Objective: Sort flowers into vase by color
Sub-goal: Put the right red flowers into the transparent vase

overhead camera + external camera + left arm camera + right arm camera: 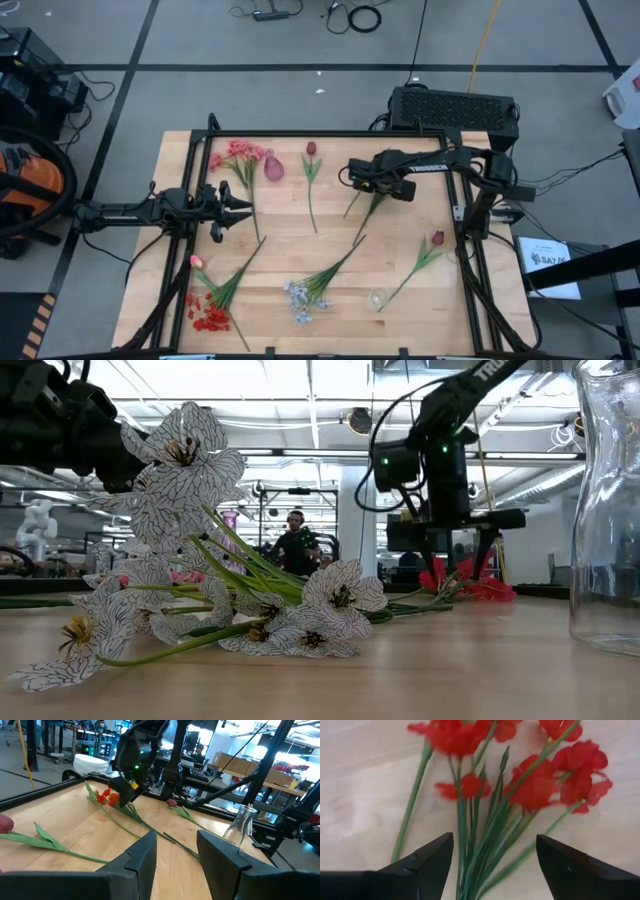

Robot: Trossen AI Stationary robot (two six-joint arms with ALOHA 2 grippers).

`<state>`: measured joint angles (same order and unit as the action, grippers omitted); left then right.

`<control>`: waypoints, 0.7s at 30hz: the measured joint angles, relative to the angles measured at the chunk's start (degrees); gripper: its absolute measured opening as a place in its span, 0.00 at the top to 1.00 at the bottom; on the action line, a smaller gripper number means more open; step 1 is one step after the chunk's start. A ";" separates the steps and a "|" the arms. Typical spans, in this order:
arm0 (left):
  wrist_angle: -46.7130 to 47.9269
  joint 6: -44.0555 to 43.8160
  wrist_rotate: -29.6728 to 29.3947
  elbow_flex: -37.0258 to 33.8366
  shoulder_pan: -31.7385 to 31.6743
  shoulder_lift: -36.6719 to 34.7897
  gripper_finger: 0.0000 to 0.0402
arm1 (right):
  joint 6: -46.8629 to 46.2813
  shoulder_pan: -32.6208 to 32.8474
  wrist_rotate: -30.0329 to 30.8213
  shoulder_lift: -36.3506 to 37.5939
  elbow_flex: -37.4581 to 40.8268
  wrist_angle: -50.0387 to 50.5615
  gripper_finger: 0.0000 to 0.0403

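My right gripper (495, 860) points down, open, over a red-flowered spray (535, 785) lying on the table right of centre; its fingers stand on either side of the green stems (480, 840), just below the blooms. In the high view the arm hides the blooms and only the stems (372, 212) show. The pink vase (273, 167) stands at the far left beside a pink cluster (238, 152). Maroon tulips (311, 150) (437, 238), a pale blue bunch (300, 297), a pink bud (197, 262) and a second red cluster (208, 315) lie flat. My left gripper (177, 850) waits open at the left edge.
A clear glass vase (377, 298) stands near the front edge, right of centre, close to the low camera (610, 510). A black frame (330, 132) runs along the table's far edge. A person (297, 545) sits in the room beyond.
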<state>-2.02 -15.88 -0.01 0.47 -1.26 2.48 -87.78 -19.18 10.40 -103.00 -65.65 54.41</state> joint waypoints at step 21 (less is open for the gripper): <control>-0.04 0.00 0.00 0.00 0.00 0.01 0.63 | 1.37 -0.99 -3.15 1.59 10.38 -17.60 0.86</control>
<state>-2.07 -15.88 -0.01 0.47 -1.26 2.50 -86.40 -20.18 7.24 -101.42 -55.27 36.81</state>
